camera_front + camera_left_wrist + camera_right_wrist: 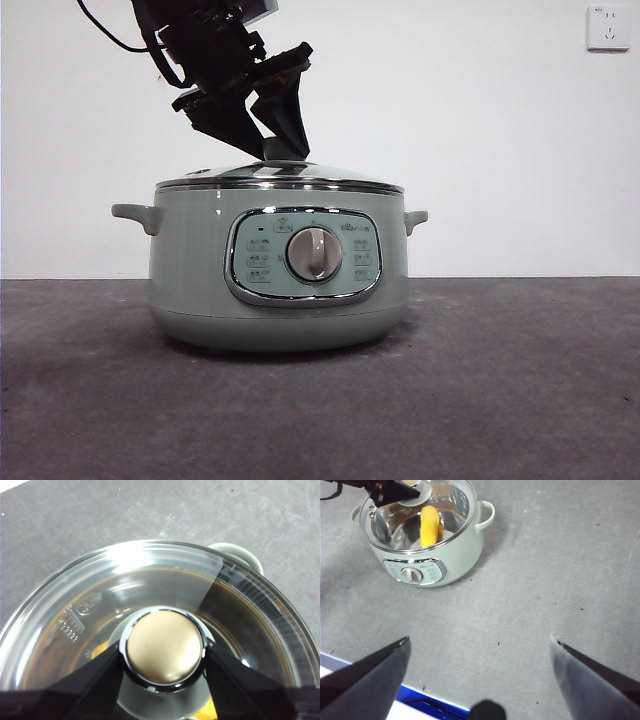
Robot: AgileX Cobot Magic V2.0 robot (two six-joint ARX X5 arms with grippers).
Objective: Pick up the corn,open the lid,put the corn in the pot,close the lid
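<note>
The sage-green pot [200, 270] stands on the grey table with the glass lid [290, 178] sitting on its rim. My left gripper [280, 145] reaches down from above, and its black jaws press both sides of the lid's round knob [164, 652], shut on it. The yellow corn [430, 526] lies inside the pot [465, 550], seen through the glass. A sliver of corn [206, 713] also shows beneath the lid [150, 580] in the left wrist view. My right gripper [480, 645] hangs open and empty high over the table, well away from the pot.
A white wall with a socket [608, 27] rises behind the table. The grey tabletop [560, 570] spreads around the pot. A blue strip [435, 702] marks the table's edge below the right gripper.
</note>
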